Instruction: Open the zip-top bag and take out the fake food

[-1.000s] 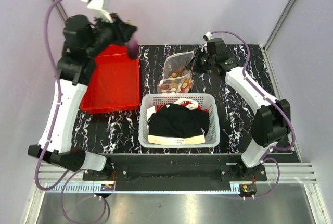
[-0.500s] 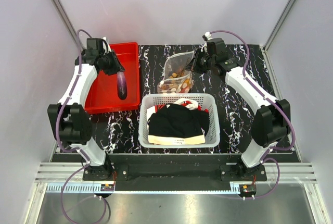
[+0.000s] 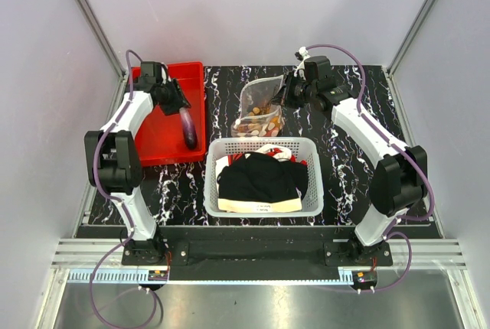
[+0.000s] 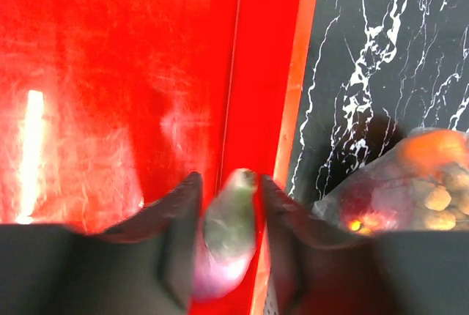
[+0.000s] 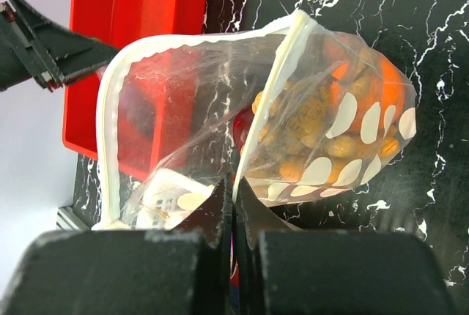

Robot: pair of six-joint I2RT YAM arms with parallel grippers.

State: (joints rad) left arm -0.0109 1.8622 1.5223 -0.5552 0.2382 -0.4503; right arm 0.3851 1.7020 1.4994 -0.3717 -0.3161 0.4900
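Observation:
The zip-top bag point(image 3: 262, 103) stands open on the black marbled table behind the basket, with fake food point(image 3: 256, 124) in its bottom: tan nut balls, orange pieces and pale discs point(image 5: 344, 139). My right gripper point(image 3: 288, 93) is shut on the bag's white zip rim point(image 5: 282, 88), its fingertips point(image 5: 233, 183) pinching the plastic. My left gripper point(image 3: 176, 105) is over the right side of the red bin point(image 3: 153, 141). It is opening around the dark purple piece point(image 3: 188, 130), which has a green tip point(image 4: 227, 227) and hangs between the fingers point(image 4: 183, 205).
A white mesh basket point(image 3: 260, 210) of black and white clothes stands in front of the bag. The red bin's right rim point(image 4: 297, 95) runs just under the left gripper, with the bag point(image 4: 410, 183) to its right. Enclosure walls stand close on both sides.
The left arm has come down from a raised pose to low over the red bin, carrying the dark purple piece, then shifted slightly right. The right gripper and bag have not moved.

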